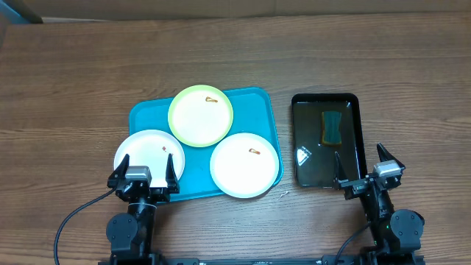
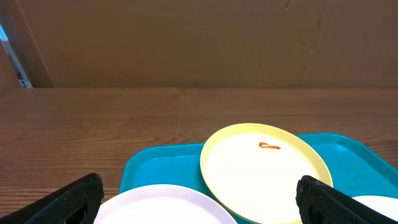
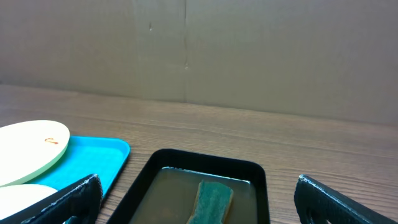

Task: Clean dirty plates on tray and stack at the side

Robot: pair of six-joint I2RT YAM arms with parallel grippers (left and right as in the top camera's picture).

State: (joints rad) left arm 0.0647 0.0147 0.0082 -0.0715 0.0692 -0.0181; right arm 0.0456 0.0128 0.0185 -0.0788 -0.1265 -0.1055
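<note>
1. Overhead, the left gripper (image 1: 146,168) hovers at the tray's (image 1: 254,103) near-left corner. Its jaws are spread wide and hold nothing, probably so it can take the closest plate.
2. A white plate (image 1: 147,151) lies over that corner, partly hanging off the tray's left rim. A small smear (image 1: 163,149) suggests it is not yet cleaned.
3. The yellow plate (image 1: 200,115) sits mid-tray against the far rim. Its edge seems to overlap both white ones, and it is marked near its far side.
4. A second white plate (image 1: 245,164) covers the tray's near-right corner and hangs over the rim, with a mark near its middle.
5. Just right of the tray stands a black tray (image 1: 294,136) of murky liquid holding a green sponge (image 1: 333,127), likely kept wet for wiping.
6. The right gripper (image 1: 362,166) waits at the black tray's near-right corner, fully open and empty, well placed to fetch the sponge. No stack has been started beside the tray.
</note>
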